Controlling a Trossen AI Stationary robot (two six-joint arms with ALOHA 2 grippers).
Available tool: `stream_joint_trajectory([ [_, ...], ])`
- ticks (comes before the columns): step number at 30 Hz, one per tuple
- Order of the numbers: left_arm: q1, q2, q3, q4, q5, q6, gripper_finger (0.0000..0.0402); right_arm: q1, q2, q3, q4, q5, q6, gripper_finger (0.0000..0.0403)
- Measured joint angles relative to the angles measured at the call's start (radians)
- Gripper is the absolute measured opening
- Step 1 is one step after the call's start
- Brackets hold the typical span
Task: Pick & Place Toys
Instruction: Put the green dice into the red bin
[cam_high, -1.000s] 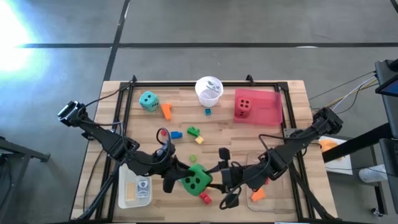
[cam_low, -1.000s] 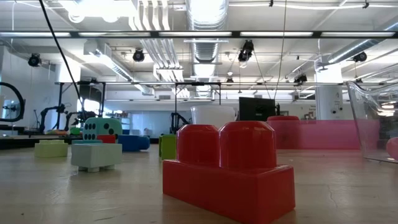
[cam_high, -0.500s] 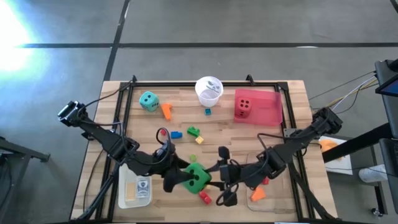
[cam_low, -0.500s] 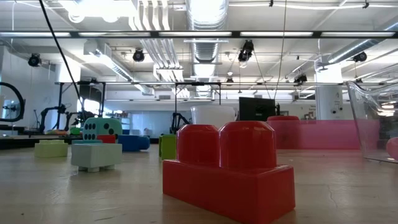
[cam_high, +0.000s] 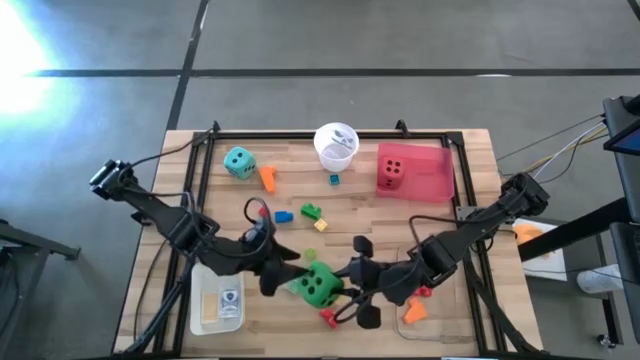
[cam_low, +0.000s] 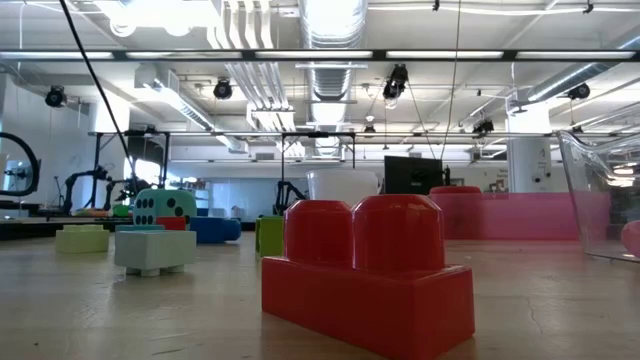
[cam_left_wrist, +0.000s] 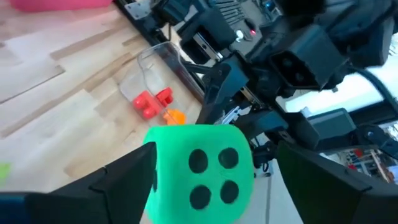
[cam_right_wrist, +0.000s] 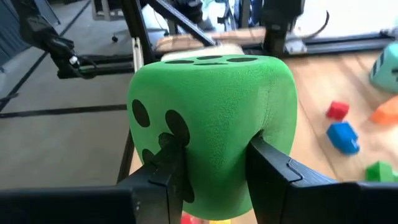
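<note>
A green dotted die (cam_high: 320, 286) hangs over the table's near middle between my two grippers. My right gripper (cam_right_wrist: 217, 155) comes from the right and is shut on it. My left gripper (cam_left_wrist: 211, 168) comes from the left and is open, with one finger on either side of the die (cam_left_wrist: 199, 171). A gap shows at one finger (cam_left_wrist: 311, 177); the other finger (cam_left_wrist: 127, 180) stands right against the die. Loose bricks lie about: blue (cam_high: 284, 216), green (cam_high: 312, 211), orange (cam_high: 267, 178) and red (cam_low: 368, 275). A teal die (cam_high: 239, 162) sits at the far left. My right gripper pinches two opposite faces of the green die near one edge (cam_right_wrist: 214, 177) between its two fingers. The soft wall is dented in at the fingers (cam_right_wrist: 273, 163). They come slanting down from the table's right. The die is lifted clear of the table. My left gripper is open around the die; I cannot tell whether the one close finger touches it.
A white cup (cam_high: 336, 145) and a pink tray (cam_high: 428, 180) holding a red die (cam_high: 391, 173) stand at the far edge. A clear tray (cam_high: 440, 318) with an orange and a red brick is at the near right. At the near left is a white tray (cam_high: 200, 318) with cards.
My left gripper has opened and let go of the green die. The die stays lifted in my right gripper, which has rolled a little and turned the die with it.
</note>
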Motion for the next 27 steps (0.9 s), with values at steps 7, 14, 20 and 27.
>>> stream_joint_trajectory([
  [7, -0.003, -0.068, 0.0, -0.183, 0.015, -0.099, 0.0306, -0.025, -0.009, 0.0, -0.177, -0.014, 0.152, 0.012],
  [14, -0.005, -0.095, -0.001, -0.379, 0.031, -0.129, 0.0286, -0.103, -0.065, 0.0, -0.35, -0.079, 0.219, 0.0119],
  [20, -0.005, -0.094, -0.002, -0.406, 0.074, -0.132, 0.0285, -0.197, -0.139, 0.0, -0.539, -0.122, 0.225, 0.0118],
  [27, 0.007, -0.095, -0.002, -0.415, 0.067, -0.217, 0.0285, -0.296, -0.229, 0.0, -0.702, -0.13, 0.231, 0.0116],
])
